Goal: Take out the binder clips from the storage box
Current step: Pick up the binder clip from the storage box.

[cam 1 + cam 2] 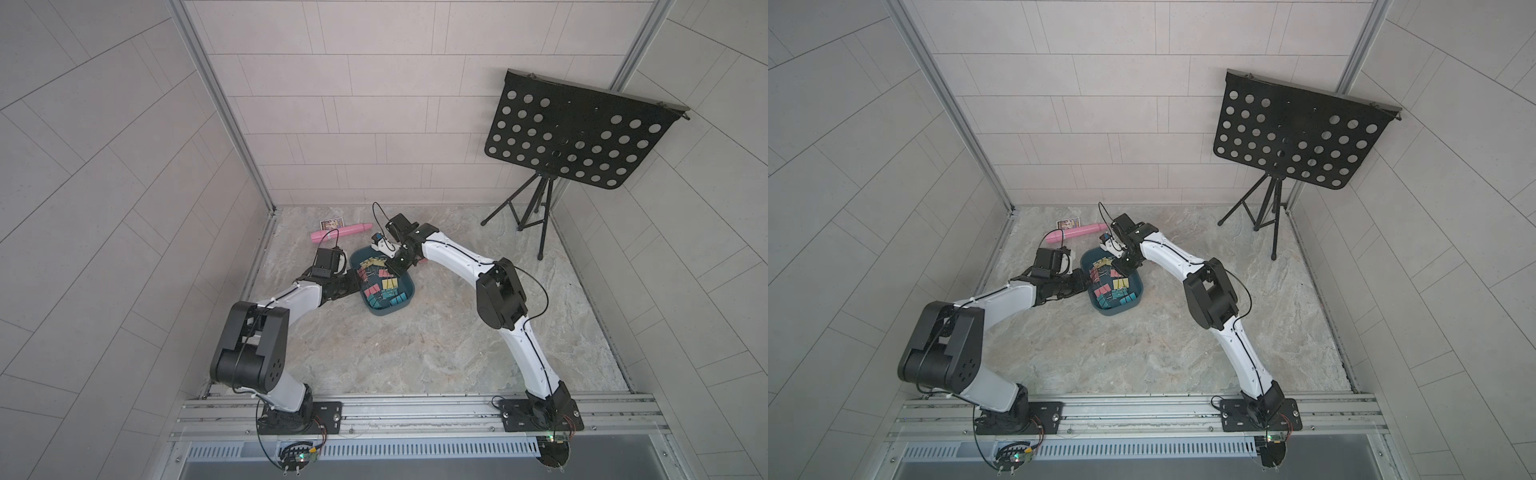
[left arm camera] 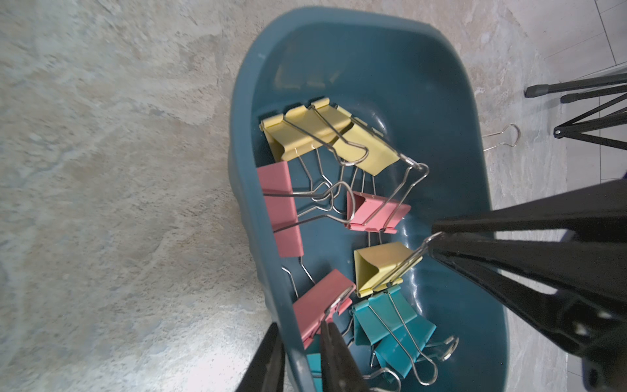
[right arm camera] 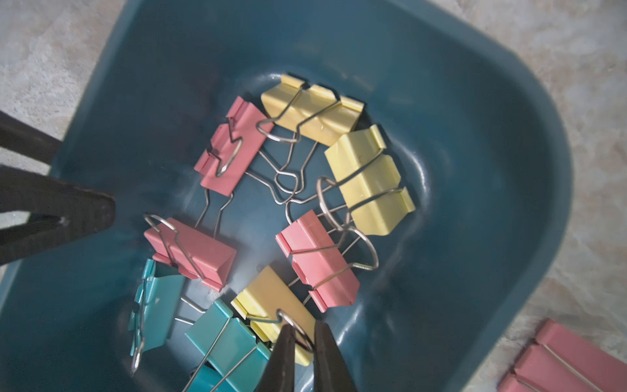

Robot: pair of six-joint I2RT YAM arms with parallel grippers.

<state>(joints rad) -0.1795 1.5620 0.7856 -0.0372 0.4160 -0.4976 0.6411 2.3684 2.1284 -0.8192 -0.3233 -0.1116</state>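
Note:
The storage box [image 1: 411, 291] [image 1: 1139, 291] is a dark teal tub on the marble table, holding several pink, yellow and teal binder clips [image 1: 380, 286] [image 1: 1113, 286]. My left gripper [image 1: 356, 281] [image 2: 300, 325] is shut on the box's left wall [image 2: 254, 190], one finger outside and one inside. My right gripper [image 1: 392, 272] [image 3: 304, 327] reaches down into the box. Its fingers pinch the silver wire handle of a yellow binder clip [image 3: 271, 295] [image 2: 380, 264], which lies tilted among the others.
A pink binder clip [image 3: 570, 359] lies on the table just right of the box. Behind the box lie a long pink tube [image 1: 340, 232] and a small printed card [image 1: 332, 224]. A black music stand [image 1: 577, 133] stands at the back right.

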